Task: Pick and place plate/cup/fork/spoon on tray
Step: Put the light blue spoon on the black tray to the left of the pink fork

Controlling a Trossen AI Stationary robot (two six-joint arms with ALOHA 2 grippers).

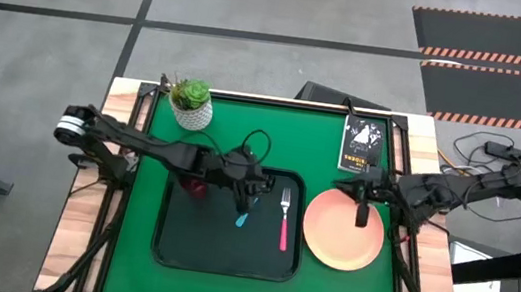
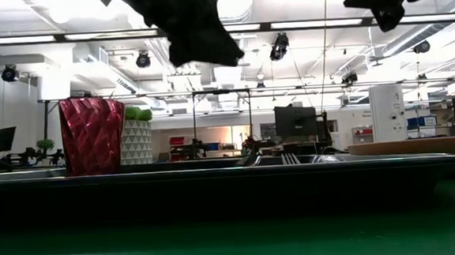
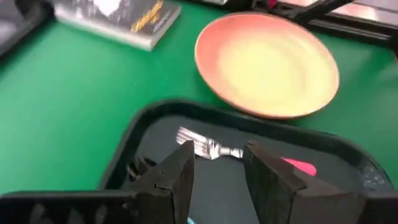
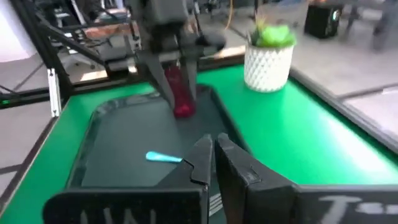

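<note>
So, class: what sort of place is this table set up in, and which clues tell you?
Probably a large robotics lab or workshop. The low view shows an open industrial ceiling with track lights, monitors on benches behind, and the high view shows striped floor mats on bare concrete.

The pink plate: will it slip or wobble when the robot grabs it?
Probably slippery: the plate looks smooth and glossy. It lies flat on the green mat, beside the tray, so it shouldn't roll. The low rim leaves the right tool little to pinch.

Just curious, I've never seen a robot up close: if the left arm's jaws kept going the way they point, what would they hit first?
Probably the pink-handled metal fork lying in the dark rectangular tray, though depth is unclear.
</note>
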